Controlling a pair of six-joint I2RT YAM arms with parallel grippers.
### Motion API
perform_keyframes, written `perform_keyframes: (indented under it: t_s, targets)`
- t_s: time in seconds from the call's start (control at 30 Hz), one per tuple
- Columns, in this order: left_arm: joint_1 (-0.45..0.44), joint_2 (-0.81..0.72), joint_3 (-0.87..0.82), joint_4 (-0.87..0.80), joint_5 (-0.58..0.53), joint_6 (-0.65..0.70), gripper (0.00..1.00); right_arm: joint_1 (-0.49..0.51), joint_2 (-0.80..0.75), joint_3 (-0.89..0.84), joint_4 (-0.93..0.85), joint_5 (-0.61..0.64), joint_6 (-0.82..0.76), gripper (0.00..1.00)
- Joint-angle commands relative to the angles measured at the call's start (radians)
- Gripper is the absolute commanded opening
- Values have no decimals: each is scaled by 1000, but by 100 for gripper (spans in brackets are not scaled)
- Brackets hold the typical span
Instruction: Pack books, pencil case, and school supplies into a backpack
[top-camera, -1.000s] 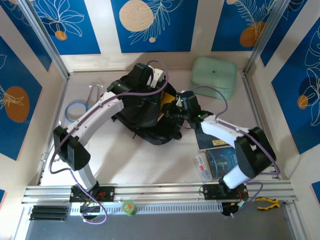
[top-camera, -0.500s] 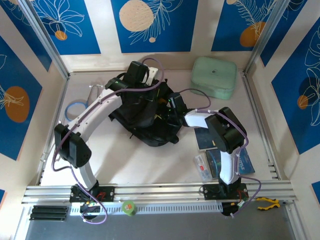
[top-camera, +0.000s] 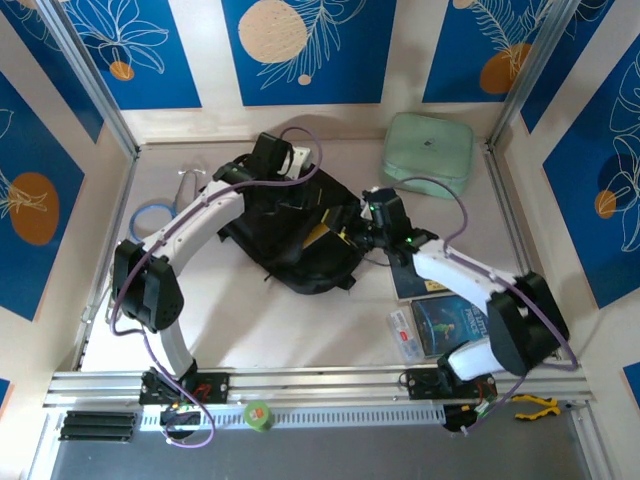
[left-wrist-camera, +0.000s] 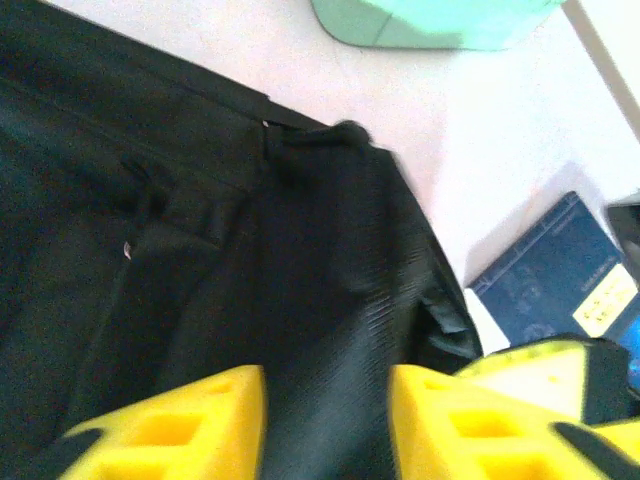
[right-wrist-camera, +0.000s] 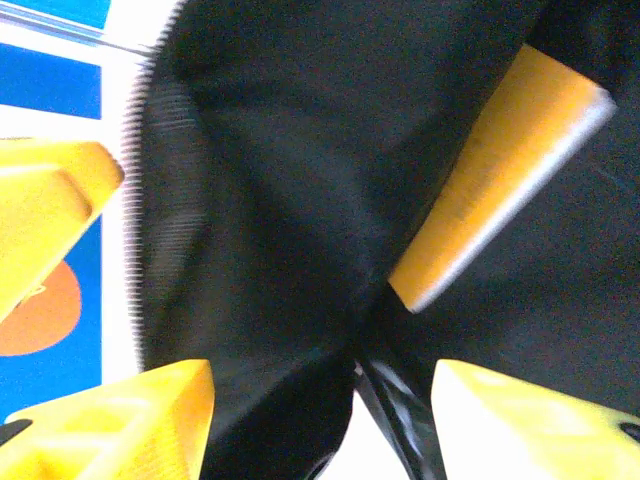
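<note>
The black backpack (top-camera: 290, 250) lies mid-table, and a yellow book (top-camera: 323, 236) sticks out of its opening, also seen edge-on (right-wrist-camera: 500, 170). My left gripper (top-camera: 298, 190) hovers over the backpack's far part, open, with a ridge of black fabric (left-wrist-camera: 325, 300) between its fingers (left-wrist-camera: 180, 425). My right gripper (top-camera: 362, 232) is open at the backpack's right edge, close to the yellow book, with the bag's rim (right-wrist-camera: 390, 400) between its fingers. The navy book (top-camera: 415, 281) (left-wrist-camera: 555, 290), the blue globe book (top-camera: 455, 322) and the pencil case (top-camera: 402, 335) lie at the right front.
A mint-green pouch (top-camera: 430, 152) (left-wrist-camera: 430, 20) sits at the back right. A blue ring (top-camera: 155, 215) and a metal item (top-camera: 186, 184) lie at the left. Frame posts and walls close in the table sides; a rail (top-camera: 320, 383) runs along the near edge.
Both grippers have gone from shut to open. The right gripper has drawn back to the right, away from the yellow book. The left gripper has shifted slightly over the backpack.
</note>
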Motion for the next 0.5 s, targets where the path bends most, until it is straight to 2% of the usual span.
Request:
perform_keyframes:
  t_s: [0.0, 0.1, 0.17, 0.3, 0.47]
  targets:
    - [16, -49, -78, 61, 82, -15, 60, -38, -120, -85, -223, 131, -84, 60]
    - [31, -102, -177, 125, 64, -50, 77, -108, -259, -148, -316, 187, -131, 65]
    - [48, -127, -256, 184, 29, -90, 82, -176, -332, -180, -354, 179, -151, 69]
    - [83, -83, -345, 232, -17, -194, 82, -303, -396, -201, -407, 136, -170, 73]
    - [93, 20, -368, 283, 18, -296, 79, -358, -367, -182, -416, 100, -162, 73]
